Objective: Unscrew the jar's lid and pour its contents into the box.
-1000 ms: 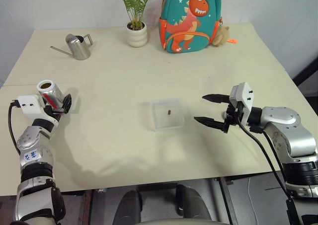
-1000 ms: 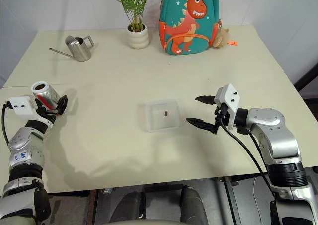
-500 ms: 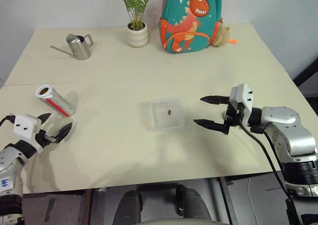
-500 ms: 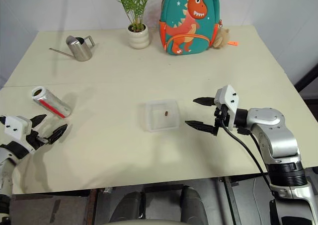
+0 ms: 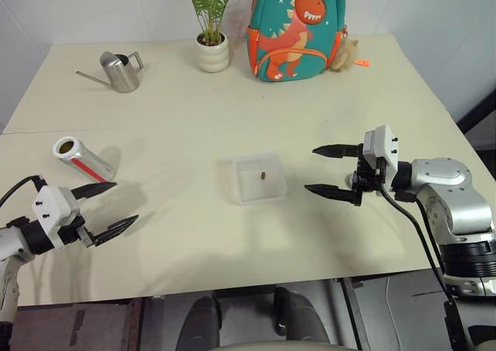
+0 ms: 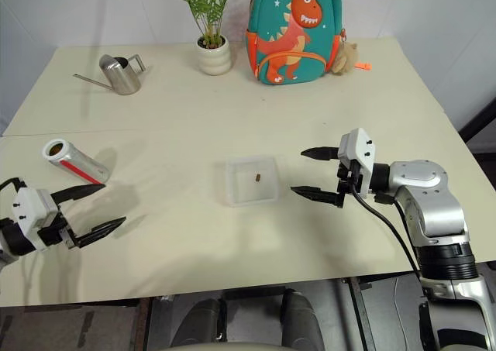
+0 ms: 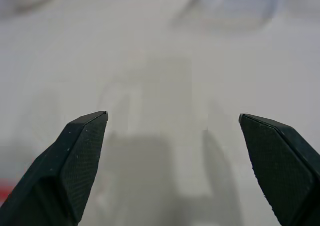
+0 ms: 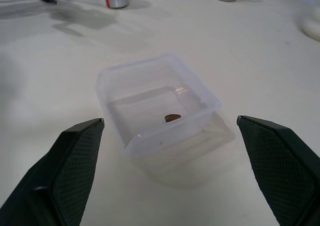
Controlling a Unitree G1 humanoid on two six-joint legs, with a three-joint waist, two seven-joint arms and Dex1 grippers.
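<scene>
I see the jar [image 5: 84, 159] standing open at the left of the desk [image 5: 232, 103], its pellet [image 5: 264, 175] already in the box [image 5: 251, 178] at centre, so both the left gripper [image 5: 107, 208] and right gripper [image 5: 332, 170] stand wide and empty.

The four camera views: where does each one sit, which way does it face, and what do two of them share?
Left eye view: on the head, facing forward and down over the table; shows both arms, the left gripper and right gripper open.
Right eye view: beside it, same scene.
Left wrist view: on the left wrist, along its fingers, facing the tabletop.
Right wrist view: on the right wrist, along its fingers, facing the box.
Shared: box, jar and brown bit appear in head and right wrist views.
</scene>
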